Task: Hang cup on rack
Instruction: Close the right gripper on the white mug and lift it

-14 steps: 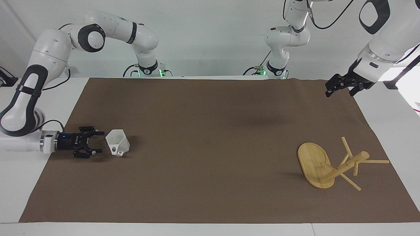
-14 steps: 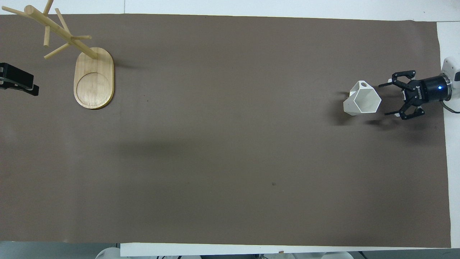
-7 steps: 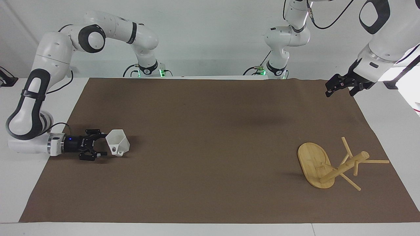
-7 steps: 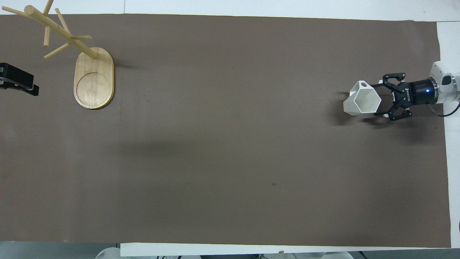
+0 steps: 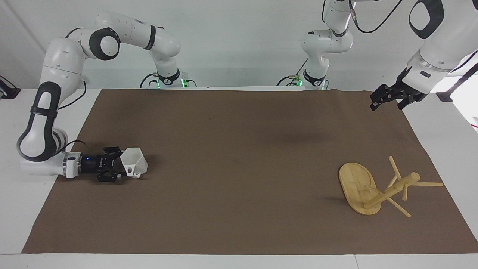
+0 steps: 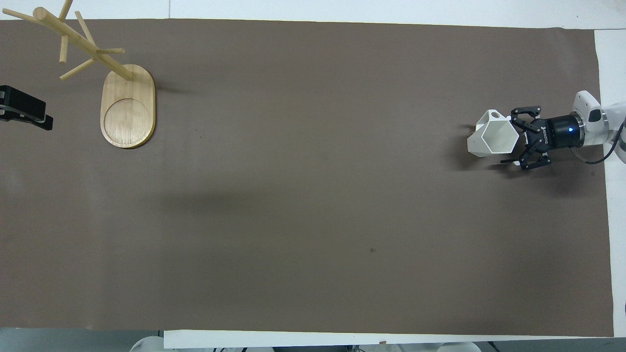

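The white faceted cup [image 5: 135,164] [image 6: 493,141] stands upright on the brown mat toward the right arm's end, its mouth turned up and its handle on the side farther from the robots. My right gripper [image 5: 120,163] [image 6: 508,138] lies low and level, open, with one finger at either side of the cup's rim. The bamboo rack [image 5: 357,186] [image 6: 128,105] stands on its oval base toward the left arm's end, no cup on its pegs. Open, my left gripper [image 5: 386,101] [image 6: 24,110] hangs over the mat's edge, apart from the rack.
The brown mat [image 5: 239,179] covers most of the white table. The rack's thin pegs [image 5: 427,184] stick out toward the mat's edge at the left arm's end.
My right gripper has slid along the mat to the cup, so that its open fingers now flank the rim. The cup, the rack and the left arm have not moved.
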### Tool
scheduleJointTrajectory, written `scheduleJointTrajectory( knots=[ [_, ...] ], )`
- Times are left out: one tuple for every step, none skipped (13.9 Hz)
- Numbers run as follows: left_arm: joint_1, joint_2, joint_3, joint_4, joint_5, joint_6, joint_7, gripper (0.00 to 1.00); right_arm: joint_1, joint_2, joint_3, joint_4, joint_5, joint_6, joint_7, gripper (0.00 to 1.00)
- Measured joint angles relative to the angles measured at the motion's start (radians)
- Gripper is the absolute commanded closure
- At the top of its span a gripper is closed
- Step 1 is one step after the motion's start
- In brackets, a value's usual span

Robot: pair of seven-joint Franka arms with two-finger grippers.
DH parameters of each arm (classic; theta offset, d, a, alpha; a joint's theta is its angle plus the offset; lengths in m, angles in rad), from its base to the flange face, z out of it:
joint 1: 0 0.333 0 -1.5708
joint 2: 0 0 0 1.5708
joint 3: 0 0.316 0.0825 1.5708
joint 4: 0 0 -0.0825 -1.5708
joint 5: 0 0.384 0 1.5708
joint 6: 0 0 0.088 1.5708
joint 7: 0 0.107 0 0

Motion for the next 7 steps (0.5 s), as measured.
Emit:
scheduleJointTrajectory(
  knots=[
    [0.000,0.000,0.000,0.000,0.000,0.000,0.000,0.00,0.000,-0.003,0.001,-0.008,0.000,0.000,-0.010,0.00],
    [0.000,0.000,0.000,0.000,0.000,0.000,0.000,0.00,0.001,-0.005,0.002,-0.015,0.005,0.000,-0.021,0.00],
    [0.000,0.000,0.000,0.000,0.000,0.000,0.000,0.00,0.002,-0.006,0.003,-0.021,0.016,0.000,-0.027,0.00],
    [0.000,0.000,0.000,0.000,0.000,0.000,0.000,0.00,0.004,-0.007,0.003,-0.026,0.022,0.000,-0.030,0.00],
    [0.000,0.000,0.000,0.000,0.000,0.000,0.000,0.00,0.004,-0.009,0.003,-0.032,0.027,0.000,-0.030,0.00],
    [0.000,0.000,0.000,0.000,0.000,0.000,0.000,0.00,0.005,-0.012,0.004,-0.041,0.033,0.000,-0.032,0.00],
    [0.000,0.000,0.000,0.000,0.000,0.000,0.000,0.00,0.007,-0.014,0.006,-0.049,0.042,0.000,-0.035,0.00]
  ],
)
